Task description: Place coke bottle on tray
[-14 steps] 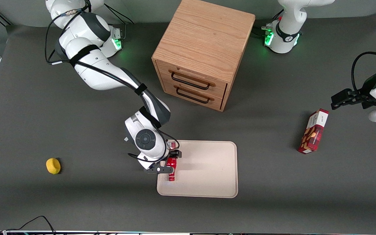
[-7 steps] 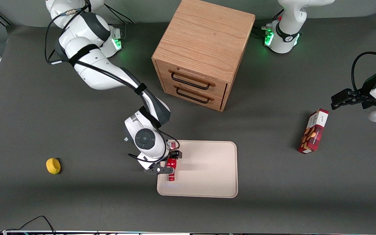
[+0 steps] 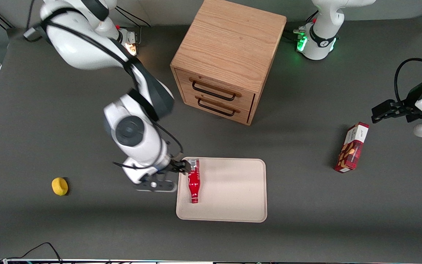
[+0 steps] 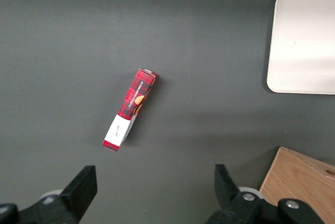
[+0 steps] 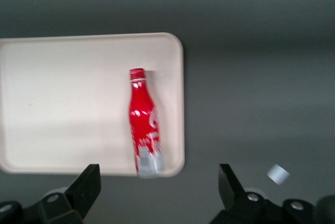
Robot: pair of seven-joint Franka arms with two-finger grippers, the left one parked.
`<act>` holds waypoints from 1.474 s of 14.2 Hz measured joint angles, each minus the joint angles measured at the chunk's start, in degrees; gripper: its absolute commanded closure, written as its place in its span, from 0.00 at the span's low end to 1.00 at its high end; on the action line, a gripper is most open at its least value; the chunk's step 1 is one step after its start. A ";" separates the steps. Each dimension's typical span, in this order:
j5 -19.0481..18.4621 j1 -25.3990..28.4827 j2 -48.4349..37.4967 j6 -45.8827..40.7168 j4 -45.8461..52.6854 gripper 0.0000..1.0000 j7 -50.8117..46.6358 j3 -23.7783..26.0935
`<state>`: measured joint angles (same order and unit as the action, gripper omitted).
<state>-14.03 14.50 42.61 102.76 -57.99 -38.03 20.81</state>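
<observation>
front: coke bottle [image 3: 194, 181] lies flat on tray [image 3: 233, 198] by the edge toward the working arm, cap nearest the camera; gripper [image 3: 172, 176] spread, holding nothing, above the table just beside that edge; lemon [image 3: 60, 186], cabinet [image 3: 228, 55], snack box [image 3: 351, 147] all apart from tray | right wrist: coke bottle [image 5: 145, 124] on tray [image 5: 63, 103], fingers [image 5: 86, 187] spread | left wrist: snack box [image 4: 130, 110] well apart from tray [image 4: 303, 46]

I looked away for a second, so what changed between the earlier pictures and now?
The gripper rose from the coke bottle, pulling off toward the working arm's end; its fingers are open. The bottle now lies flat on the tray, cap nearer the front camera. The tray, the wooden drawer cabinet, the snack box and the yellow object stayed put.
</observation>
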 measured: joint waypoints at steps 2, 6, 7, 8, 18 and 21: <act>2.18 -2.69 -6.88 -8.46 0.16 0.00 0.03 -0.17; 3.58 -4.89 -18.07 -25.39 0.12 0.00 2.59 -4.40; 3.96 -4.85 -20.32 -29.30 -0.02 0.00 5.50 -6.29; 4.92 -4.81 -22.48 -32.08 -0.53 0.00 7.89 -8.47; 14.42 -4.45 -52.02 -14.14 -42.68 0.00 12.31 -23.79; 14.42 -4.29 -54.53 -12.76 -46.18 0.00 12.30 -23.70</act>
<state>0.39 10.21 -11.92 90.00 -104.18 -25.74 -2.89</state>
